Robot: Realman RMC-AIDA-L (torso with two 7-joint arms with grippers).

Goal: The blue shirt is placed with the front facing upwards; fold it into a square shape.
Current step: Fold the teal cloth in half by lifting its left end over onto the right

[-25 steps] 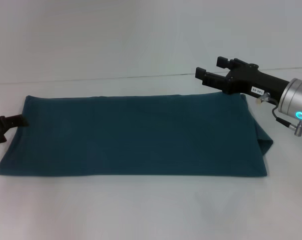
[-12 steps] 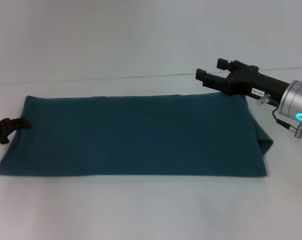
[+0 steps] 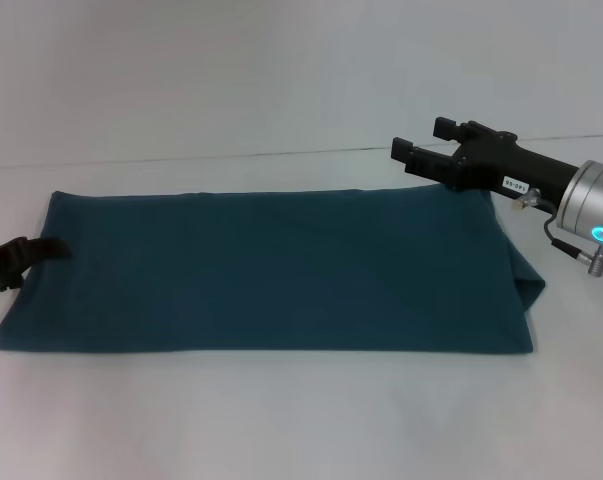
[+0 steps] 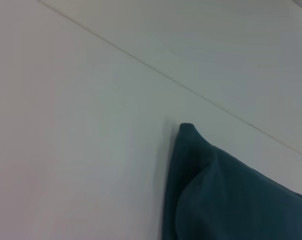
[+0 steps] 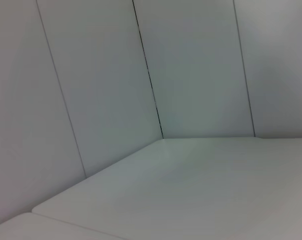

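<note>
In the head view the blue shirt (image 3: 266, 270) lies flat on the white tabletop (image 3: 301, 420) as a long band running from the robot's left to its right, with no lettering showing, so by my reading it is already folded lengthwise and the step in hand is bringing the 2 short ends together to make the square. The right pincer (image 3: 422, 146) hovers well above the far right corner of the band, its 2 fingers spread apart and holding nothing. The left pincer (image 3: 21, 256) reaches in from the left edge of the view with its tip over the left short end of the cloth; it is parted and has no fabric. The next move likely calls for each pincer to settle onto an end, pinch every layer there, and carry it over without dragging the rest askew; the bulged fold at the right end may slip if only the top layer is caught. The left wrist view adds what the head view lacks: a close look at 1 pointed corner of the shirt, lying on the tabletop with a soft fold beside it. The right wrist view shows only bare tabletop and wall panels.
</note>
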